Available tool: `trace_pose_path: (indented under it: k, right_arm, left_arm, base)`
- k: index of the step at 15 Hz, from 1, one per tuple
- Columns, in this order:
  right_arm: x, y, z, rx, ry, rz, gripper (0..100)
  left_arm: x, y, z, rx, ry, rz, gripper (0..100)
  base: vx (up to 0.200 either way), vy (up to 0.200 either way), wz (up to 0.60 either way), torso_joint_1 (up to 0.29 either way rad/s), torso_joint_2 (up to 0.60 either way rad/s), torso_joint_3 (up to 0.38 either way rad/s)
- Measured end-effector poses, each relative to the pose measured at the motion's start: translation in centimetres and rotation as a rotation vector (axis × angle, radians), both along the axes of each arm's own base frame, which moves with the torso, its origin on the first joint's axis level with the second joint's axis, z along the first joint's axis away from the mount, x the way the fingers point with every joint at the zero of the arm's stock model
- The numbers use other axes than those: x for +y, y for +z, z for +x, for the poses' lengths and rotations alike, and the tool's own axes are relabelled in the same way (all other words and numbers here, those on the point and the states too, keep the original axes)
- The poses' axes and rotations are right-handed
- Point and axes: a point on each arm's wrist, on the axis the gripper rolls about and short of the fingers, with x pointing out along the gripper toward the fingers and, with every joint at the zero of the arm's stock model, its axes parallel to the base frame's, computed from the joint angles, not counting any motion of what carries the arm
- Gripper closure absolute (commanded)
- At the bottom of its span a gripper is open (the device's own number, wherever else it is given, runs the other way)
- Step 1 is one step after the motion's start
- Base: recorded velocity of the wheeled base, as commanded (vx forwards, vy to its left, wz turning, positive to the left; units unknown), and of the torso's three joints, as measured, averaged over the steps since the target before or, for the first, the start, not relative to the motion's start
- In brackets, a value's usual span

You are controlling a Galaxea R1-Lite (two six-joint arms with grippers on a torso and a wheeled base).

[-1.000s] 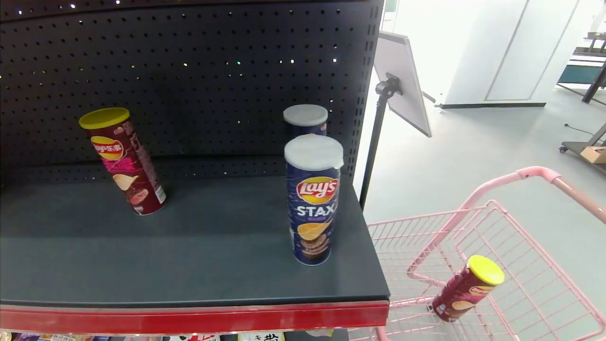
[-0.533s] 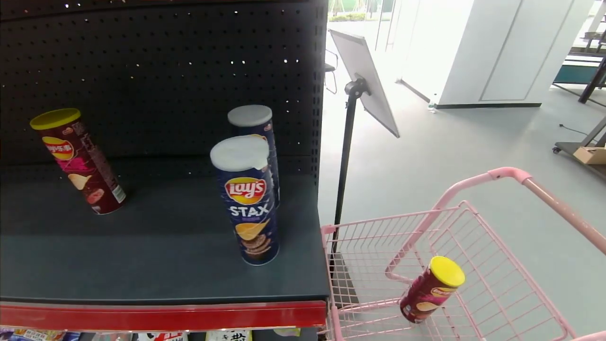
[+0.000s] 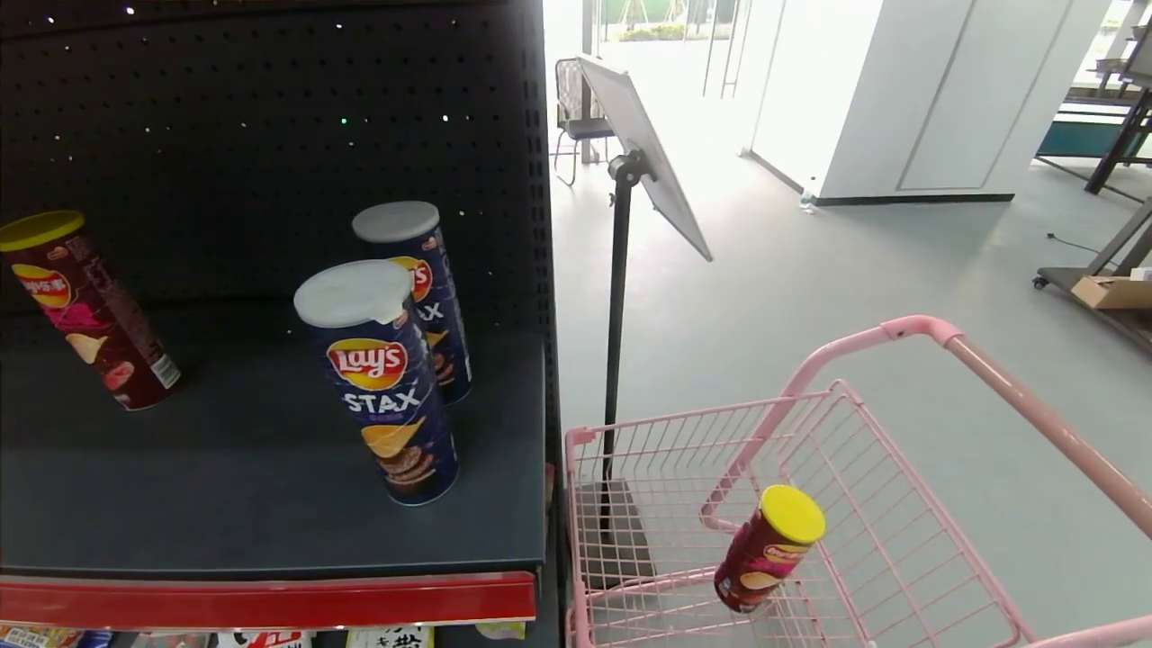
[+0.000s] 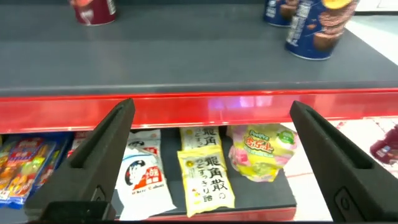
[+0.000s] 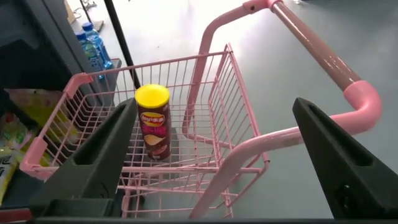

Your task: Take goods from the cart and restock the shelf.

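A dark grey shelf (image 3: 225,504) with a red front strip carries a maroon chip can (image 3: 85,310) with a yellow lid at the far left. Two blue chip cans stand near its right end, one in front (image 3: 378,378) and one behind (image 3: 409,288). To the right of the shelf stands a pink wire cart (image 3: 1017,396). In it leans another maroon can with a yellow lid (image 3: 769,549) (image 5: 153,121). My left gripper (image 4: 214,149) is open, low before the shelf's red strip (image 4: 205,106). My right gripper (image 5: 217,149) is open above the cart (image 5: 311,43), holding nothing.
A sign board on a black pole (image 3: 616,297) stands behind the cart. Snack bags (image 4: 205,180) fill the lower shelf. Water bottles (image 5: 93,46) stand on a dark shelf beyond the cart. A white wall block (image 3: 900,90) and a cardboard box (image 3: 1111,290) are farther off; open grey floor lies around.
The head view has swung to the right, so shelf and cart sit further left in the picture. The cans themselves have not moved.
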Motion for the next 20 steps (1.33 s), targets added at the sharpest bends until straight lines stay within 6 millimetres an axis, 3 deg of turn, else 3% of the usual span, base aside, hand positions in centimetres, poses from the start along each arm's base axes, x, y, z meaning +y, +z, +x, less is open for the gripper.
trace_pose_path:
  k: [5, 20]
  right_arm:
    - [0.0, 0.0, 0.0, 0.0, 0.001, 0.0, 0]
    - [0.03, 0.0, 0.0, 0.0, 0.017, -0.001, 0]
  left_arm:
    - [0.0, 0.02, -0.01, -0.001, -0.002, 0.004, 0]
    - [0.0, 0.0, 0.0, 0.0, -0.001, 0.005, 0]
  base:
    - [-0.2, 0.0, 0.0, 0.01, 0.0, 0.0]
    - [0.0, 0.0, 0.0, 0.0, 0.0, 0.0]
